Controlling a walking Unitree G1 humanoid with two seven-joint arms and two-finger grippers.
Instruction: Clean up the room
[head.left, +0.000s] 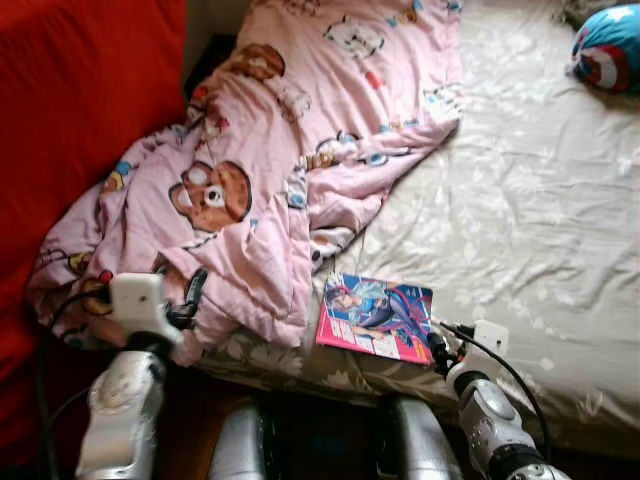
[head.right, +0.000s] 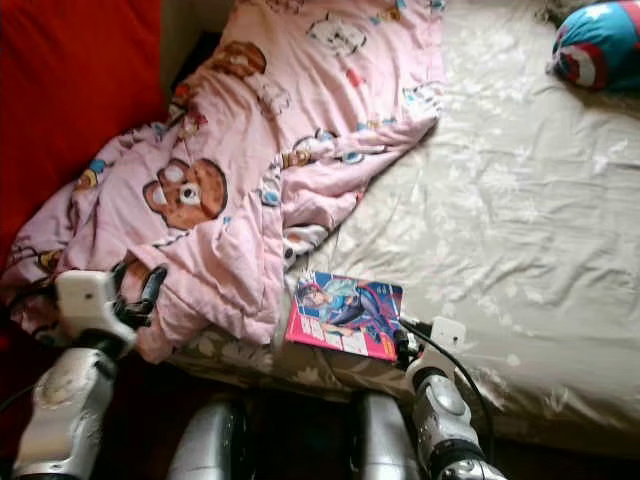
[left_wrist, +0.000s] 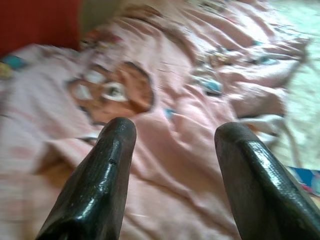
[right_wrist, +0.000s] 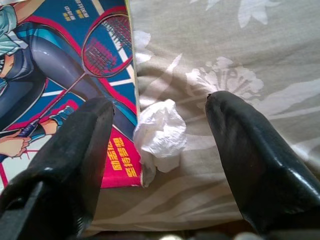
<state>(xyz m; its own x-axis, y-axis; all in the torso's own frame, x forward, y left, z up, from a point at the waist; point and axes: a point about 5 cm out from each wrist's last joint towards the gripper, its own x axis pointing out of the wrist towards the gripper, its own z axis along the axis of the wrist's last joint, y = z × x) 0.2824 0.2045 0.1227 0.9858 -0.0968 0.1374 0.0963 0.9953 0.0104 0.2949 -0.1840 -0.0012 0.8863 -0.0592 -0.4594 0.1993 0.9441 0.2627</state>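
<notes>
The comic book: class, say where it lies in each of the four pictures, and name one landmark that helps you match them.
Left eye view: comic book on the bed's near edge, low and right of centre.
Right eye view: low, near centre.
Left wrist view: a corner at the right edge.
Right wrist view: upper left, beside a crumpled tissue.
Shared landmark: the pale floral bed sheet beside the book.

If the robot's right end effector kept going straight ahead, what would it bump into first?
Probably the crumpled white tissue on the bed sheet, lying between the open fingers of the right end effector, right beside the comic book. Depth is hard to judge.
</notes>
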